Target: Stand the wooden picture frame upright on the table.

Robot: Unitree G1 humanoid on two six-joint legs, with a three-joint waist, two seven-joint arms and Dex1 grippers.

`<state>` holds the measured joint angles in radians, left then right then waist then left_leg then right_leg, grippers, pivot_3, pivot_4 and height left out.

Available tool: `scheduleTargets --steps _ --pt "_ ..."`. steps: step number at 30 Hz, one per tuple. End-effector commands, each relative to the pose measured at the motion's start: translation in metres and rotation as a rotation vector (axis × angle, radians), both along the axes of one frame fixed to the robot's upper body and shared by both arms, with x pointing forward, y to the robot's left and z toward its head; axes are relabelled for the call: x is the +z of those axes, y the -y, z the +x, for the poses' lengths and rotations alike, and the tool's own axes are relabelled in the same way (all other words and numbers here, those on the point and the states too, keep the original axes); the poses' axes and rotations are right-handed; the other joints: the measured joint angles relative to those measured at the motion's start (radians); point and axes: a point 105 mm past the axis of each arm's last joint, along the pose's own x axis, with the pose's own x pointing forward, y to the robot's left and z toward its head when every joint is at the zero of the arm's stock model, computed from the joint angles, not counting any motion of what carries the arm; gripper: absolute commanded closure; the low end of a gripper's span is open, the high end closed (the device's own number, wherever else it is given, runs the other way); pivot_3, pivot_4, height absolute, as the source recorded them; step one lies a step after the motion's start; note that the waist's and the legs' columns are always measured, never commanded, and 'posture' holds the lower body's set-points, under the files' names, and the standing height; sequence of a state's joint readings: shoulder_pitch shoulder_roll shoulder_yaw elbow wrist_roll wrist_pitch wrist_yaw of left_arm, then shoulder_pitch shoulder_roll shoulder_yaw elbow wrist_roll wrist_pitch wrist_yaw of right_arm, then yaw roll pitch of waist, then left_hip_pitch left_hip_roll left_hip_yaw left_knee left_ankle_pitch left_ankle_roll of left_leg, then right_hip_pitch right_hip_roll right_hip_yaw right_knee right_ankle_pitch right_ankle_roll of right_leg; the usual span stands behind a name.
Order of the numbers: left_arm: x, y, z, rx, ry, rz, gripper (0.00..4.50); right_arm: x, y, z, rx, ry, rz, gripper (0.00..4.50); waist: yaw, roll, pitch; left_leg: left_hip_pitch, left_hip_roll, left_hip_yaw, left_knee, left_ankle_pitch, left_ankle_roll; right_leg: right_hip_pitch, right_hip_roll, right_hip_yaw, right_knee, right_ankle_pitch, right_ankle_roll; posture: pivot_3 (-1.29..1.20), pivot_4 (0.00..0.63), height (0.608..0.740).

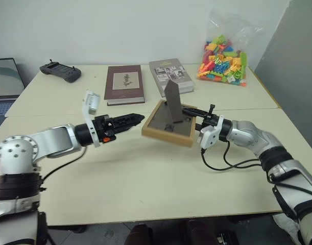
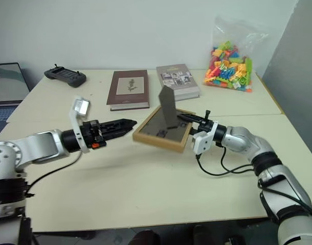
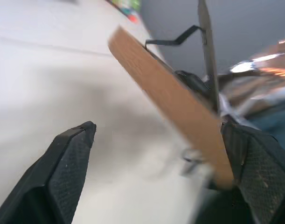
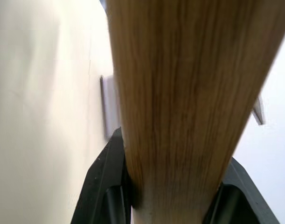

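The wooden picture frame (image 1: 163,131) hangs tilted well above the table (image 1: 145,178), dark back panel up, with its stand (image 1: 172,98) sticking upward. My right gripper (image 1: 195,119) is shut on the frame's right edge; in the right wrist view the light wood (image 4: 179,93) fills the space between its fingers (image 4: 102,186). My left gripper (image 1: 137,118) is open and points at the frame's left corner from a short distance, not touching it. In the left wrist view its fingers (image 3: 70,154) stand wide apart, with the frame's edge (image 3: 170,98) beyond them.
Behind the frame lie a maroon book (image 1: 124,83) and a grey book (image 1: 170,75). A bag of colourful blocks (image 1: 224,58) sits at the back right, a black controller (image 1: 60,71) at the back left, and a laptop (image 1: 2,87) at the far left.
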<state>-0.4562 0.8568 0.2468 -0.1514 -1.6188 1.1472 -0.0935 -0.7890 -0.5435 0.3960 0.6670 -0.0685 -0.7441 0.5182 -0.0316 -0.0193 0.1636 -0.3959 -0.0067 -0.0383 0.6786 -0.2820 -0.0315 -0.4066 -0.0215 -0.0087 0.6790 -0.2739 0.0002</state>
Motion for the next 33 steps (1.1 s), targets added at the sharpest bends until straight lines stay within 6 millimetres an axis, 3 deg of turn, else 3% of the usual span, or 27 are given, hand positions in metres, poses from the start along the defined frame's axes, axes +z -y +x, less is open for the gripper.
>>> scheduleTargets --steps 1,5,8,13,22,23,28,33 --pt "-0.003 0.014 -0.015 0.011 0.197 0.243 0.00 0.034 -0.001 0.009 0.035 -0.428 0.333 3.20 0.000 0.000 0.000 0.000 0.000 0.000 0.000 0.000 0.000 0.000 0.000 0.000 0.000 0.000 0.000 0.00 0.150 0.740" --pt "-0.018 0.022 -0.012 0.113 0.405 0.377 0.00 0.034 -0.015 0.016 0.060 -0.695 0.464 3.20 0.005 0.001 0.001 0.001 0.000 -0.001 -0.002 -0.001 0.001 -0.001 0.000 -0.001 0.001 0.000 0.000 0.00 0.150 0.740" --pt "-0.035 0.030 -0.012 0.110 0.510 0.492 0.00 0.017 -0.023 0.020 0.054 -0.825 0.435 3.20 0.007 0.002 0.001 0.002 0.000 0.000 -0.003 -0.002 0.004 -0.001 0.001 -0.001 0.002 0.000 -0.001 0.00 0.150 0.740" --pt "-0.044 0.044 -0.013 0.148 0.565 0.440 0.00 -0.022 -0.034 0.021 0.063 -1.034 0.408 3.20 0.021 0.001 0.001 0.000 -0.001 0.001 -0.002 -0.003 0.006 -0.001 0.000 -0.001 0.001 0.000 0.000 0.00 0.150 0.740" --pt "-0.052 0.043 -0.013 0.128 0.585 0.466 0.00 -0.051 -0.029 0.027 0.006 -1.102 0.434 3.20 0.026 0.001 0.000 0.000 -0.001 0.002 -0.002 -0.004 0.007 -0.002 0.000 -0.001 0.002 0.000 0.000 0.00 0.150 0.740" --pt "-0.053 0.043 -0.012 0.127 0.584 0.466 0.00 -0.052 -0.028 0.026 0.010 -1.100 0.427 2.49 0.026 0.001 0.000 0.000 -0.001 0.002 -0.002 -0.004 0.007 -0.002 0.000 -0.001 0.002 0.000 0.000 0.00 0.150 0.740" --pt "-0.052 0.043 -0.009 0.119 0.573 0.453 0.00 -0.055 -0.024 0.023 0.010 -1.090 0.401 1.46 0.027 0.001 0.000 0.000 -0.001 0.002 -0.002 -0.004 0.007 -0.002 0.000 -0.001 0.002 0.000 0.000 0.00 0.150 0.740" --pt "-0.055 0.038 -0.004 0.088 0.581 0.489 0.00 -0.061 -0.003 0.017 -0.046 -1.080 0.384 0.21 0.028 0.001 0.000 0.000 -0.001 0.002 -0.002 -0.004 0.007 -0.002 0.000 -0.001 0.002 0.000 0.000 0.00 0.150 0.740"
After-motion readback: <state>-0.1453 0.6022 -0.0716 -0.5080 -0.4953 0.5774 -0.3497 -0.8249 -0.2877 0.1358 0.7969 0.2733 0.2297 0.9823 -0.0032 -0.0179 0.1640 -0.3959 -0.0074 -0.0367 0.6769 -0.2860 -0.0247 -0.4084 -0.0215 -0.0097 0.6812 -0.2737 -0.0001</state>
